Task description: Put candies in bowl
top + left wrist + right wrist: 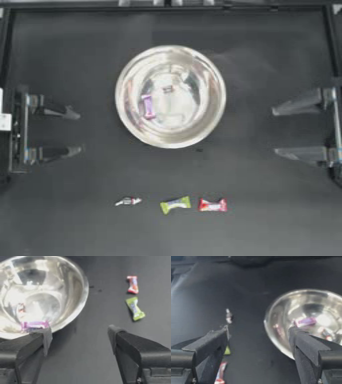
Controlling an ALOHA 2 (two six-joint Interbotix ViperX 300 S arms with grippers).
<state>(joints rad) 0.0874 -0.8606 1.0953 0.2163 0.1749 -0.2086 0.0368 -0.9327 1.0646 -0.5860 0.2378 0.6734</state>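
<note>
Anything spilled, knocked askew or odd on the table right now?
Nothing stands out. The bowl sits upright mid-table with a purple candy and a small white-and-dark one inside. Three more candies wait in a row on the table: white-and-dark, lime green, red. Both grippers are parked, open.

Bowl (127, 80): shiny silver, mirror-like inside. Candy in it: purple (147, 106); second one white-and-dark (167, 89). Row at 6 o'clock from bowl: white-dark candy with red (127, 201), lime green (176, 204), red (212, 205). Table (67, 60): dark.
</note>
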